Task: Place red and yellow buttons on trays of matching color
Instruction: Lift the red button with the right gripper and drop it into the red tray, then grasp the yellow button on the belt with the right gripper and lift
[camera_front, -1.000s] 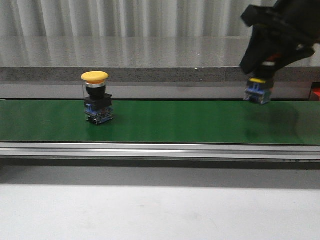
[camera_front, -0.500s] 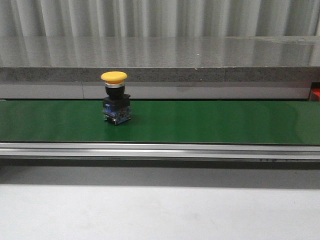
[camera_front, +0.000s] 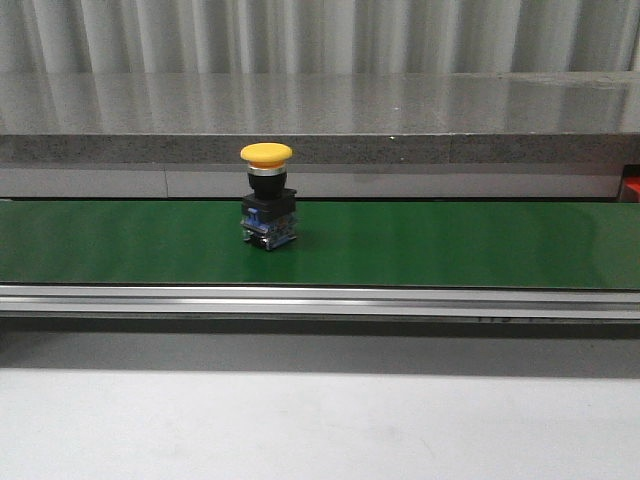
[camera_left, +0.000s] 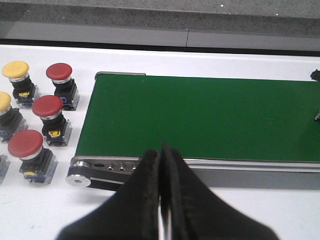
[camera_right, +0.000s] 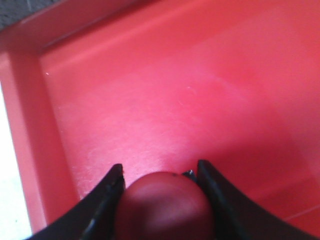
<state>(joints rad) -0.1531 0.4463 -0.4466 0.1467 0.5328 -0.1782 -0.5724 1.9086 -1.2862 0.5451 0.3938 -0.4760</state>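
I see my right gripper (camera_right: 161, 187) clamped on a red button (camera_right: 167, 205), cap toward the camera, over the red tray (camera_right: 150, 100). My left gripper (camera_left: 161, 165) is closed, empty. A yellow button (camera_front: 267, 208) stands upright on the belt (camera_front: 450, 245).

one button (camera_front: 267, 208) stands upright on the conveyor belt (camera_front: 450, 245), left of centre; six more buttons (camera_left: 48, 114) sit on the bench (camera_left: 45, 210) beside the belt's end.

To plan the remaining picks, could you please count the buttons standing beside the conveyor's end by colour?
Red buttons: 3
Yellow buttons: 2, one cut off at the picture's edge
Total: 6, one with its cap out of view
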